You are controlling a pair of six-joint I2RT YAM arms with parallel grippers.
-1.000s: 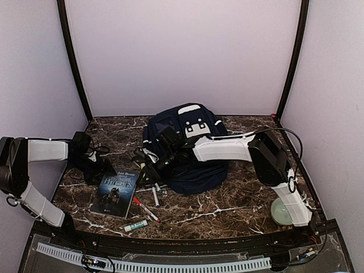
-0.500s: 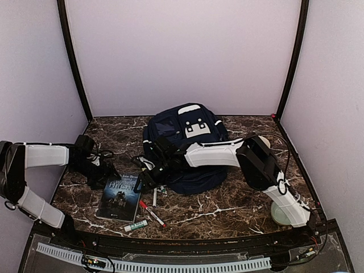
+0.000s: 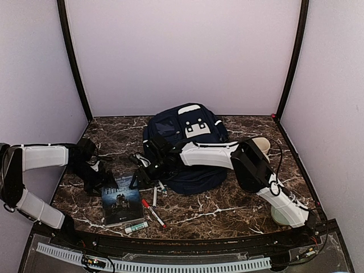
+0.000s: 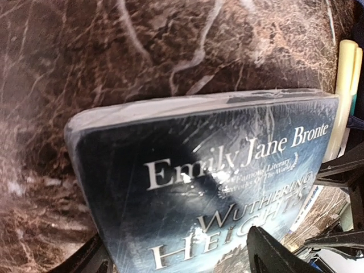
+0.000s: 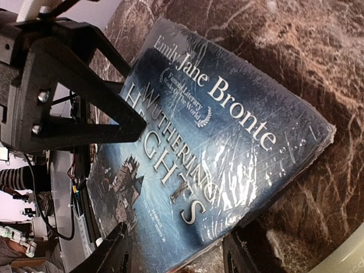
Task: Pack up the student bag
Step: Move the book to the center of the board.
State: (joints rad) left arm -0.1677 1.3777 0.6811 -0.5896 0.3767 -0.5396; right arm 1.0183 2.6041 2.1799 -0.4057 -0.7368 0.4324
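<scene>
The left gripper [image 3: 108, 182] sits low, jaws spread wide. The right arm stretches leftward, right gripper [image 3: 138, 178] half parted.

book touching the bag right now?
Apart. Top view: the book lies left of the bag, with markers and bare table showing between them.

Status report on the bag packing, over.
Both tools open: left tool and right tool over the plastic-wrapped dark blue paperback book. Behind it, navy-blue fabric backpack. Nearby: loose markers beside book.
</scene>
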